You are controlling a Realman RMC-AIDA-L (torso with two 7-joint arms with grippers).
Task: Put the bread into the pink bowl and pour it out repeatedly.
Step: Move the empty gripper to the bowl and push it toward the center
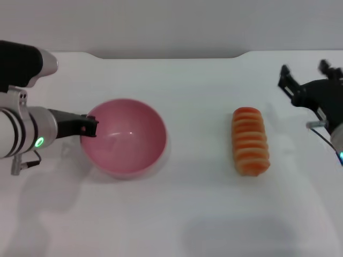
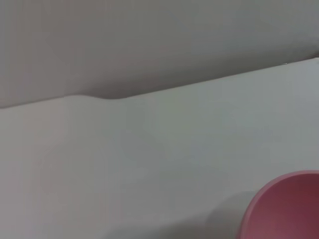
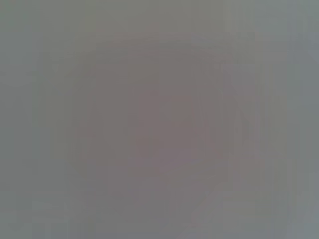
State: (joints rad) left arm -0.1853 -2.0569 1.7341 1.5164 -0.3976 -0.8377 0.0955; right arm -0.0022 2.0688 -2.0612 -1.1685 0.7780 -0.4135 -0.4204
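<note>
I see the orange ridged toy loaf, the bread [image 1: 250, 141], lying on the white table [image 1: 177, 225], well apart from the empty glossy pink bowl [image 1: 126, 137]. My left gripper [image 1: 88, 127] has its jaws pinching the bowl's rim; a weak pinch could tip it. My right gripper [image 1: 308, 83], farther back, stands with jaws spread, holding nothing; closing off-centre could roll the loaf.

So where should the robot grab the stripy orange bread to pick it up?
Probably near its far end, coming in from the side. The bread lies flat on the table with its long axis running away from the robot, so fingers could close across its narrower width, ideally into a groove between ridges. The right gripper, open and nearest, seems the natural one; the left gripper is at the pink bowl.
</note>
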